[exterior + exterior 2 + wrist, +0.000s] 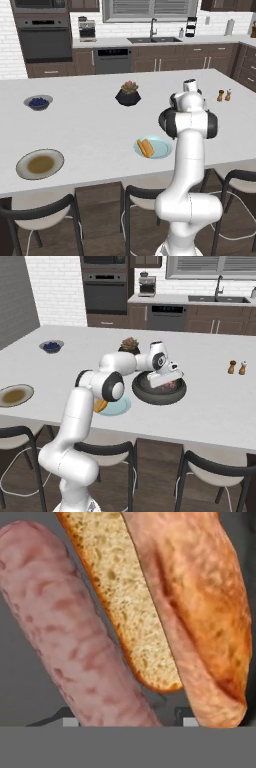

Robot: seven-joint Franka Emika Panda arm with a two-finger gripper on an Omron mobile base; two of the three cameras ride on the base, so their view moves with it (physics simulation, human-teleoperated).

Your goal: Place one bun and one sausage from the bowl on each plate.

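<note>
Where the white island counter (210, 401) carries the work, the arm reaches forward and bends its hand down into the dark bowl (159, 391), which sits on the counter at about 2 o'clock from the light blue plate (116, 405) in the right base view. The gripper (167, 382) hangs low inside the bowl, over its contents. The larger grey-rimmed plate (40, 164) with the brownish centre lies well apart at about 9 o'clock from the blue plate in the left base view and appears bare. The blue plate already holds one bun (145, 148), resting toward its left side. In the hand view, a second bun (165, 602), split lengthwise, lies just ahead of the fingertips, running from 12 o'clock down to 5 o'clock. One sausage (70, 627) lies at 9 o'clock beside the bun, and another pinkish sausage end (210, 702) shows at about 5 o'clock against the crust. The finger tips are barely visible at the bottom edge; their spacing and any hold cannot be told.
</note>
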